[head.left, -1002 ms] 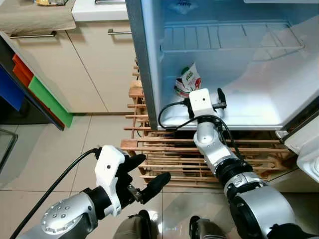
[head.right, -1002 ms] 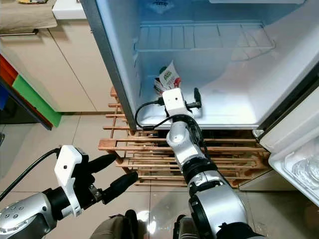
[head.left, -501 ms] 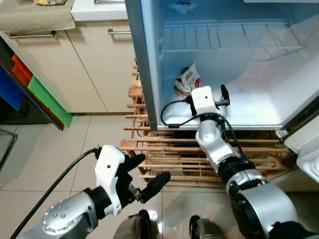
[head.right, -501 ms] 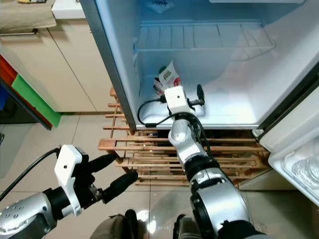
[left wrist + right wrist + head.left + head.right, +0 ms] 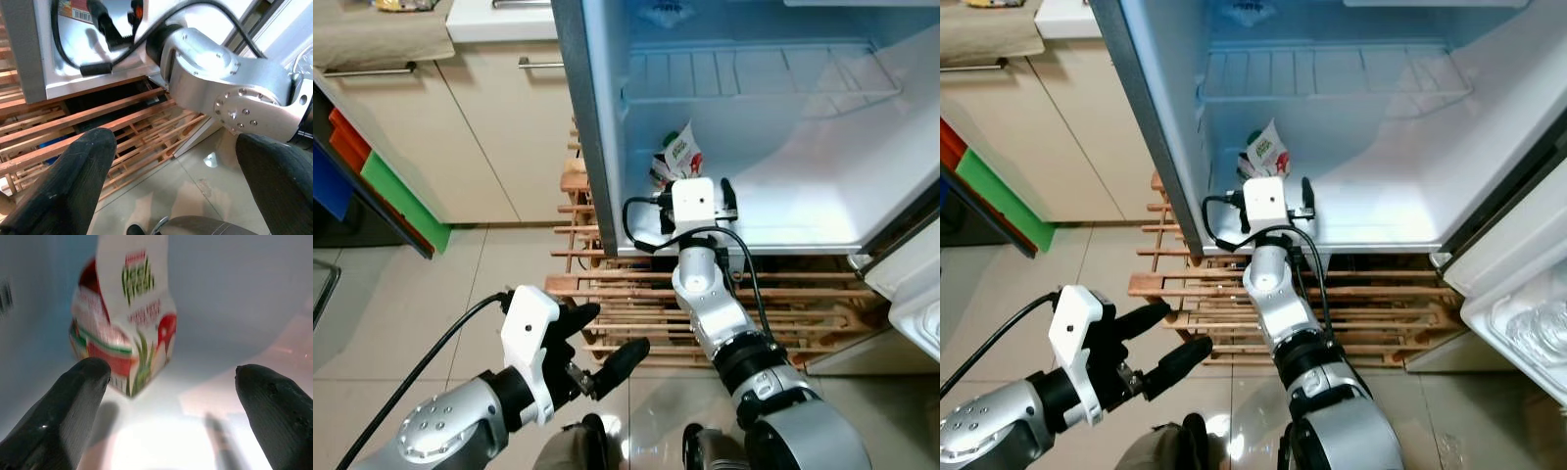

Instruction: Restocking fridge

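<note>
- My right gripper [image 5: 166,377] is spread apart, empty, with the carton [image 5: 124,333] just ahead of its fingertips, standing on the fridge floor [image 5: 803,211].
- Risk, I judge: nudging forward topples the carton.
- Left gripper [image 5: 607,357] idles, fingers parted.

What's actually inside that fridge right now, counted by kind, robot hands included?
Food packets: 1
Wire shelves: 1
Robot grippers reaching in: 1, the right gripper, open, near the packet
Total: 3
</note>
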